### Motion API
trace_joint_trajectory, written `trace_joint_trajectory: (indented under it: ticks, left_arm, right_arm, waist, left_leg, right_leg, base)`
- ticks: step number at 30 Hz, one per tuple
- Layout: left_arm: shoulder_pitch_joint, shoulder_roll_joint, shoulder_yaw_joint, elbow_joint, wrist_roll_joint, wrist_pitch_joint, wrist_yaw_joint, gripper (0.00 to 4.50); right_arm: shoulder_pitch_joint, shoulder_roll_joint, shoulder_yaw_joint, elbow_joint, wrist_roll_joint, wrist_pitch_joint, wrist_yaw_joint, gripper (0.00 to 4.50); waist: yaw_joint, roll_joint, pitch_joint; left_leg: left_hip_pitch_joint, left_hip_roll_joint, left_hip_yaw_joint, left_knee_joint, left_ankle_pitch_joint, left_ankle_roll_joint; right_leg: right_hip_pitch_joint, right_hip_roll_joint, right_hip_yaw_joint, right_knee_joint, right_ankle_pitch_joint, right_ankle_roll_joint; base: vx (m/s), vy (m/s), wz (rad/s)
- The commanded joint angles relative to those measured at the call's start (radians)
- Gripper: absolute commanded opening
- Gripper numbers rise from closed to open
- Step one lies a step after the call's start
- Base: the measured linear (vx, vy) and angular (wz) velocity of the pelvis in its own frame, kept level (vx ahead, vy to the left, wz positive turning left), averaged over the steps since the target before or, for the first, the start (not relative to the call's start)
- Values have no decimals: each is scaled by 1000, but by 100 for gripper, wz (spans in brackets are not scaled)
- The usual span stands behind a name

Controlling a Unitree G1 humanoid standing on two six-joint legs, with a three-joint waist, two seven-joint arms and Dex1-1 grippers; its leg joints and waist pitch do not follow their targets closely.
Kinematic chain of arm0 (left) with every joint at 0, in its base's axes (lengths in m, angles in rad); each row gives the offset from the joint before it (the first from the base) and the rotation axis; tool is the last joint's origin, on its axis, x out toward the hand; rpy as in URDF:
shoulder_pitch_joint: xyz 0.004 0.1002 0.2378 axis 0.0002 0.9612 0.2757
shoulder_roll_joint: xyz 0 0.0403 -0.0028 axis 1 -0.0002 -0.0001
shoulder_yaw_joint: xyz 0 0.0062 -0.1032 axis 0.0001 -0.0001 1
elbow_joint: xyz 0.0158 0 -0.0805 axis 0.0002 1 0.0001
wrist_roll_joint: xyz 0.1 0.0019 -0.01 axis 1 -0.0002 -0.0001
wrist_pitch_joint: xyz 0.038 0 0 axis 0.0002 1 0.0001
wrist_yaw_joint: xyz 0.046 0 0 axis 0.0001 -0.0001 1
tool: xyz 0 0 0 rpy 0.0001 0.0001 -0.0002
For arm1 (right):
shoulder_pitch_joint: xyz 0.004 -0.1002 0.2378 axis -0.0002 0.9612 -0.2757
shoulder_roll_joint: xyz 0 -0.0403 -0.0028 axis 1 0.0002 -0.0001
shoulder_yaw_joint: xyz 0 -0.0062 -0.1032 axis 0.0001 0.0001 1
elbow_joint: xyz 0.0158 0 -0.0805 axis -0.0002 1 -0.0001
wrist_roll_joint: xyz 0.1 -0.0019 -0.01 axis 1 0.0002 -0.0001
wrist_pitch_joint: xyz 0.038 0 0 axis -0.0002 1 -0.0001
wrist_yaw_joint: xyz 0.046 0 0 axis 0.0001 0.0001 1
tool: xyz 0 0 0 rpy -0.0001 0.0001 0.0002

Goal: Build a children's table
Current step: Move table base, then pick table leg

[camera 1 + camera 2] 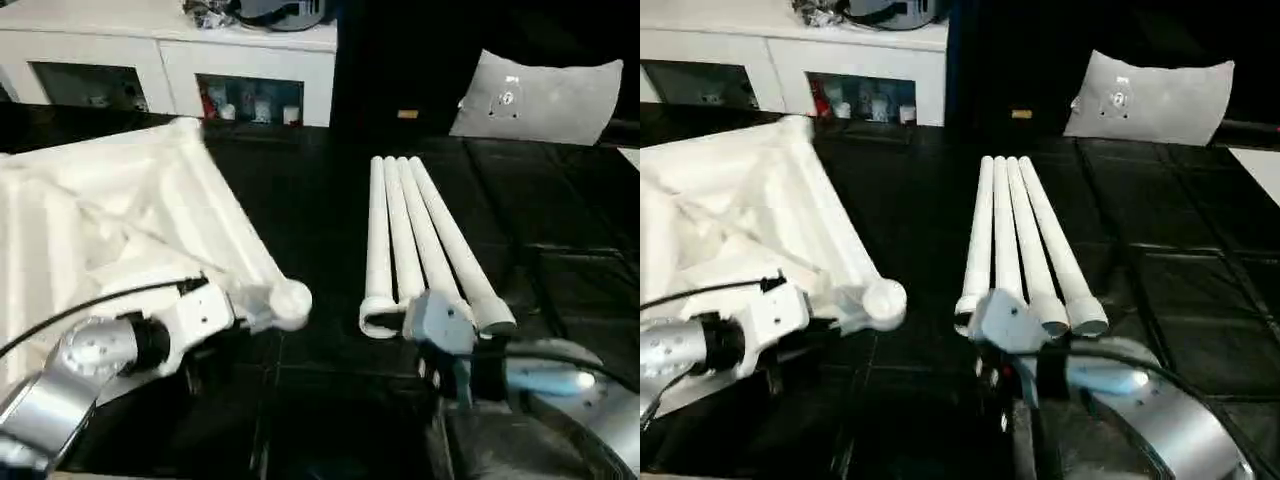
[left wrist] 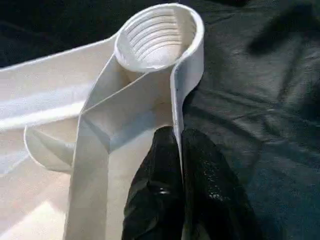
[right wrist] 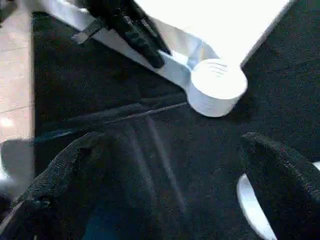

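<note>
The white table top (image 1: 100, 210) lies upside down on the left, ribs up, with a round threaded corner socket (image 1: 290, 300) pointing toward me. My left gripper (image 2: 177, 132) is shut on the thin rim wall just behind that socket (image 2: 157, 35). Several long white legs (image 1: 420, 240) lie side by side on the black mat to the right, open ends toward me. My right wrist (image 1: 440, 322) hovers at their near ends. My right gripper (image 3: 172, 140) is open, with nothing between its fingers. The right wrist view also shows the socket (image 3: 217, 85) and the left gripper's fingers (image 3: 135, 35).
A white cabinet (image 1: 160, 70) with glass doors stands at the back left. A grey cushion (image 1: 540, 95) leans at the back right. Black floor mats (image 1: 320, 200) cover the work area, and light flooring (image 3: 15, 75) shows beyond their edge.
</note>
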Motion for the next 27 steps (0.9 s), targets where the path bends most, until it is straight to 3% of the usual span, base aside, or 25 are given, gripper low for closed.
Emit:
trace_joint_trajectory:
  ticks: [1,4,6,11,15,20,24,27]
  left_arm:
    - [-28,-2,2,27,20,-43,-1,1]
    - [-37,-23,10,22,-14,-37,-27,1]
    - [-29,-43,13,-20,-56,4,-44,47]
    - [-4,-60,26,-86,-108,59,-36,97]
    - [37,-78,69,-186,-138,135,7,117]
    - [82,-78,105,-289,-162,226,50,153]
    - [99,-81,123,-382,-213,332,73,185]
    - [94,-92,126,-432,-222,409,99,208]
  right_arm:
    - [-14,9,-14,22,-27,-6,-33,450]
    - [-42,58,-18,61,-50,19,-101,450]
    - [-92,149,-40,111,-70,66,-205,450]
    - [-185,286,-82,208,-100,133,-365,450]
    - [-287,407,-131,328,-130,225,-494,450]
    - [-362,462,-143,435,-170,277,-572,450]
    - [-398,495,-167,494,-186,344,-624,450]
    - [-418,522,-178,535,-183,369,-641,450]
  waist:
    - [7,13,-48]
    - [10,13,-49]
    - [13,12,-49]
    - [18,17,-52]
    - [21,18,-51]
    - [18,19,-50]
    - [21,22,-51]
    - [24,15,-50]
  left_leg:
    - [-13,74,-20,-97,-46,20]
    - [-13,76,-19,-98,-36,7]
    - [-11,74,-17,-98,-28,-4]
    - [-7,73,-14,-99,-6,-36]
    - [-15,66,-11,-98,-8,-58]
    - [-21,63,-11,-101,-41,-71]
    - [-17,63,-8,-99,-43,-81]
    - [-21,61,-5,-99,-36,-81]
  right_leg:
    - [45,-95,60,-63,-178,-225]
    - [46,-98,60,-58,-162,-231]
    - [43,-97,60,-56,-158,-235]
    - [40,-92,57,-47,-113,-242]
    - [45,-90,60,-48,-133,-219]
    - [44,-87,60,-50,-182,-202]
    - [39,-80,60,-48,-171,-188]
    - [42,-79,60,-50,-167,-179]
  base:
    - [0,0,0]
    - [0,0,0]
    - [0,0,0]
    - [0,0,0]
    - [0,0,0]
    - [0,0,0]
    - [0,0,0]
    - [0,0,0]
